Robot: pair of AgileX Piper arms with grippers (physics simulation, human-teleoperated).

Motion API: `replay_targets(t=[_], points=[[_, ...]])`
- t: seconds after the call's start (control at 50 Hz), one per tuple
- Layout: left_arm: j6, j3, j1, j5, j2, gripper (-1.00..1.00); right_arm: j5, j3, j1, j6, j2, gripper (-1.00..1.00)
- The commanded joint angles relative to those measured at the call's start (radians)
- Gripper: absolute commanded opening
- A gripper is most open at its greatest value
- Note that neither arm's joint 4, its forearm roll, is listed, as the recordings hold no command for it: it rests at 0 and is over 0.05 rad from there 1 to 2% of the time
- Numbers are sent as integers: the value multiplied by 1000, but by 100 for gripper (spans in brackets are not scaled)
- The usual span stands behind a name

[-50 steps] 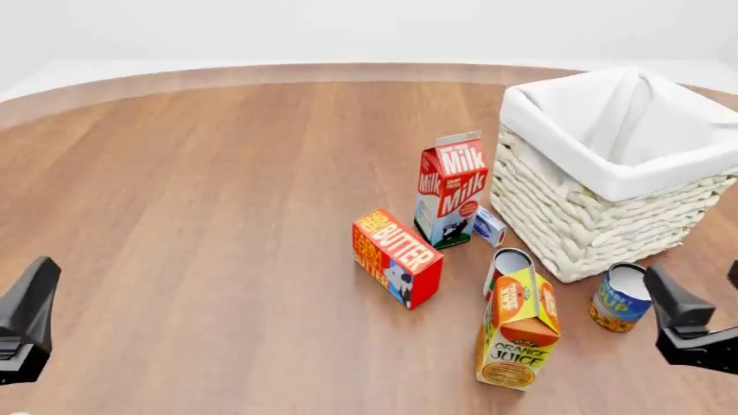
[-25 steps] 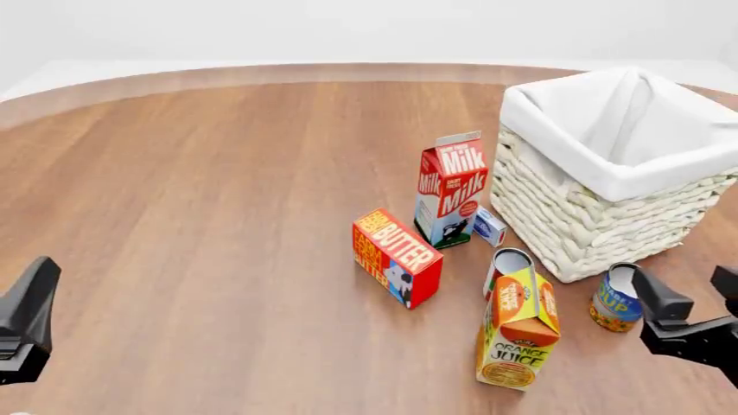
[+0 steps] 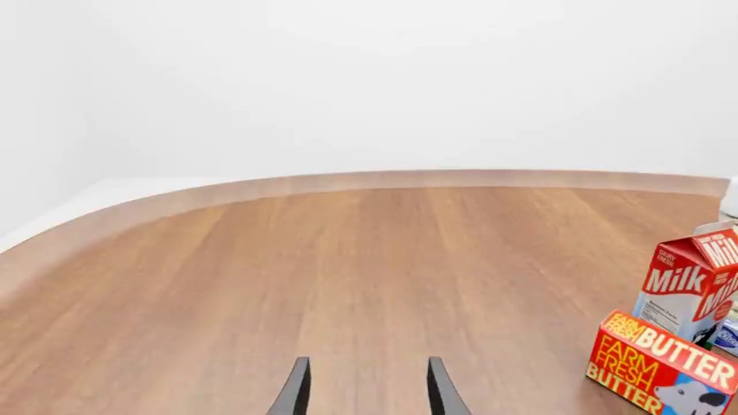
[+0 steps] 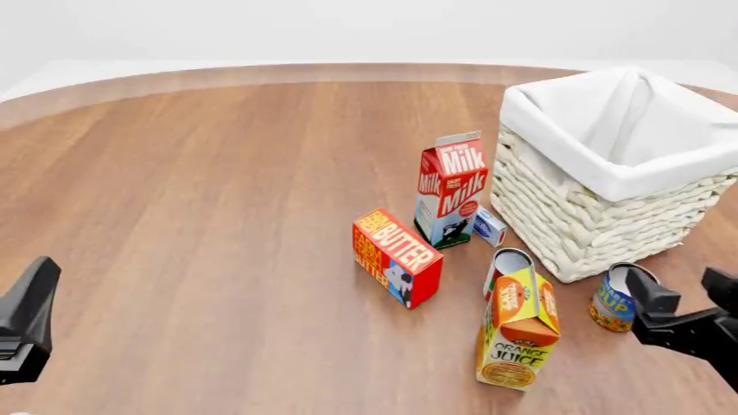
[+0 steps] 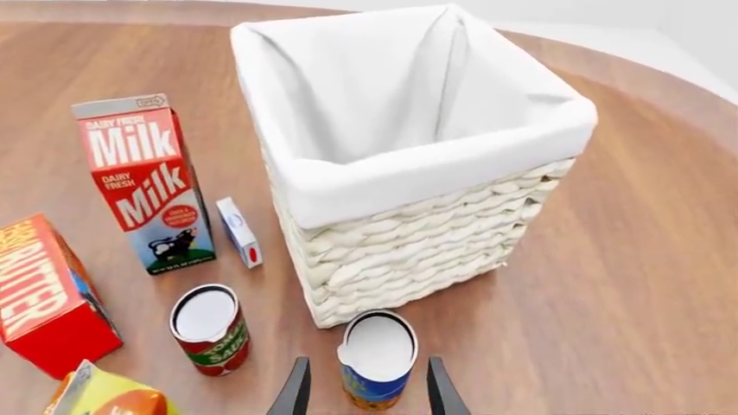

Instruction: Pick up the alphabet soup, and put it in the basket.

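The alphabet soup (image 4: 616,299) is a small blue can with an orange lower band and a white top. It stands upright just in front of the basket (image 4: 600,203), a large cream wicker basket with white lining. In the right wrist view the can (image 5: 378,358) sits just ahead of my right gripper (image 5: 362,393), lined up with the gap between the open fingers, below the basket (image 5: 403,233). In the front view my right gripper (image 4: 680,298) is open just right of the can. My left gripper (image 4: 29,311) is at the table's near left, open and empty (image 3: 362,389).
A milk carton (image 4: 451,190), a butter box (image 4: 396,257), an orange juice carton (image 4: 518,328), a red-labelled can (image 4: 505,266) and a small blue-white box (image 4: 489,226) stand left of the basket. In the right wrist view the red can (image 5: 207,328) is beside the soup.
My right gripper has moved left and forward toward the alphabet soup, closing the distance to the can. The left arm and all objects have not moved.
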Motion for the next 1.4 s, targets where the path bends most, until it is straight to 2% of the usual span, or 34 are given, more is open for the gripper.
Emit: replay_targets(t=[0.02, 0.38, 0.76, 1.06, 1.16, 1.4], points=[[0, 0, 0, 0, 0, 100, -79, 0, -9, 4, 102, 100], [0, 0, 0, 0, 0, 100, -196, 0, 10, 6, 255, 100], [0, 0, 0, 0, 0, 100, -311, 0, -5, 4, 412, 100], [0, 0, 0, 0, 0, 100, -345, 0, -8, 5, 459, 100], [0, 0, 0, 0, 0, 100, -446, 0, -26, -6, 581, 100], [0, 0, 0, 0, 0, 100, -546, 0, -40, -14, 696, 100]])
